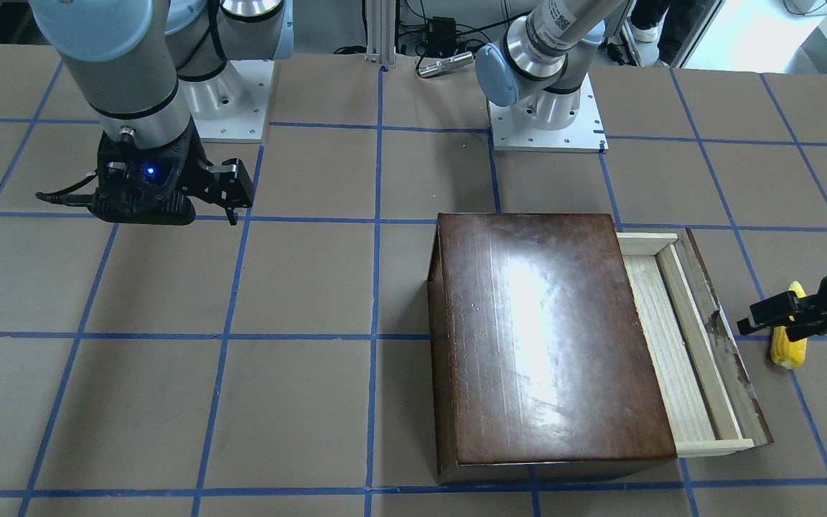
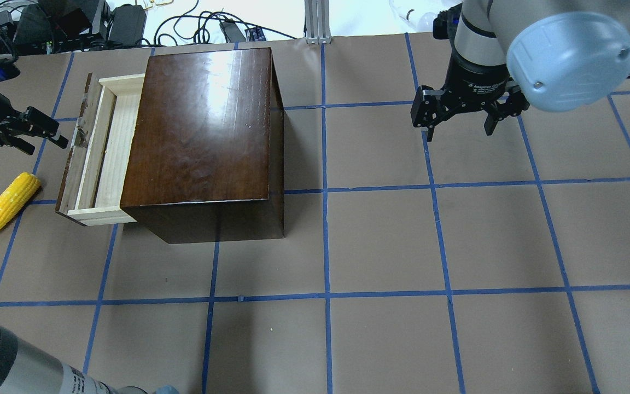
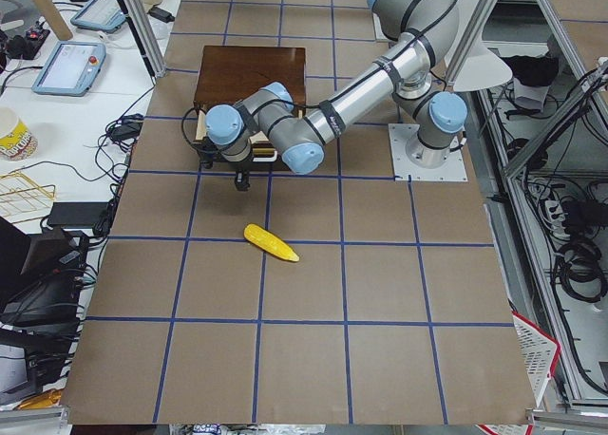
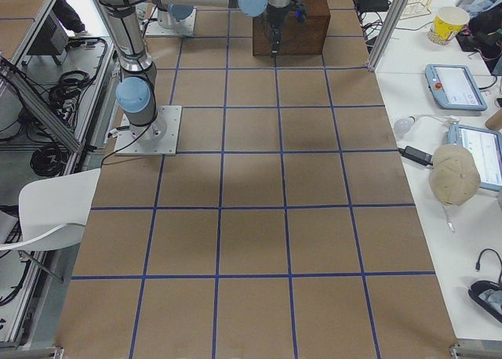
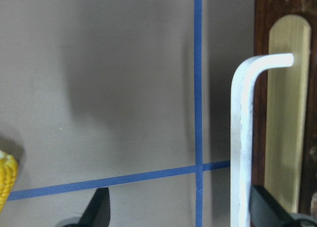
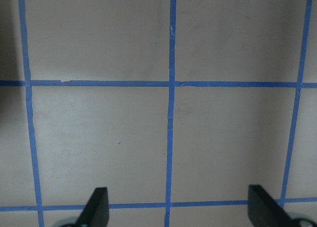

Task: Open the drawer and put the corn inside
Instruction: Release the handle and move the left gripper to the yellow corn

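The drawer (image 2: 108, 148) stands pulled out of the glossy dark-brown box (image 2: 205, 126), and its pale wood tray is empty; it also shows in the front view (image 1: 672, 345). The yellow corn (image 2: 7, 205) lies on the table beside the drawer front, and also shows in the front view (image 1: 788, 348) and the exterior left view (image 3: 271, 243). My left gripper (image 2: 46, 141) is open and empty just outside the drawer front, beyond the corn's blunt end. In its wrist view the metal pull (image 5: 242, 138) stands just inside one finger. My right gripper (image 2: 458, 131) is open and empty above bare table far from the box.
The table is brown paper with a blue tape grid. The arm bases (image 1: 546, 122) stand at the robot's edge. Cables and electronics (image 2: 123, 22) lie past the far edge behind the box. A side table with tablets (image 4: 455, 85) flanks the table on one side.
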Robot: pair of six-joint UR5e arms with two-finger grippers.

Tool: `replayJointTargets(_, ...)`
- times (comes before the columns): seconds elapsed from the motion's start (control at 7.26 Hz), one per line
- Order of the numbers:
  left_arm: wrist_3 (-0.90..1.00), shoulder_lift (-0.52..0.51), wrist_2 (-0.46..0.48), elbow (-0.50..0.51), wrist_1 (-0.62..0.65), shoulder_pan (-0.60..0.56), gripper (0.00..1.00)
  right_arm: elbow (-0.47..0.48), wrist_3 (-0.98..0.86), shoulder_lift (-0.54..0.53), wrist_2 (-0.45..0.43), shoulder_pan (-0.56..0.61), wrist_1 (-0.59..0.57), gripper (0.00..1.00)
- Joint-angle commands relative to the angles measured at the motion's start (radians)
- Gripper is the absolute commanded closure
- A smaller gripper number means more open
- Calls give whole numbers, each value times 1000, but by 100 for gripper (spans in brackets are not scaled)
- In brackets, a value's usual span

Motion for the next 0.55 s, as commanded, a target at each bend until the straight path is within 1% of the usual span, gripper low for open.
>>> replayJointTargets(0.0, 115, 15, 75, 32, 0, 9, 0, 0, 0, 0, 0, 0, 1, 0)
replayJointTargets(0.28, 343, 3, 102, 25, 13, 85, 0, 0, 0, 0, 0, 0, 1, 0)
replayJointTargets(0.41, 463, -13, 147, 20, 43, 95, 0, 0, 0, 0, 0, 0, 1, 0)
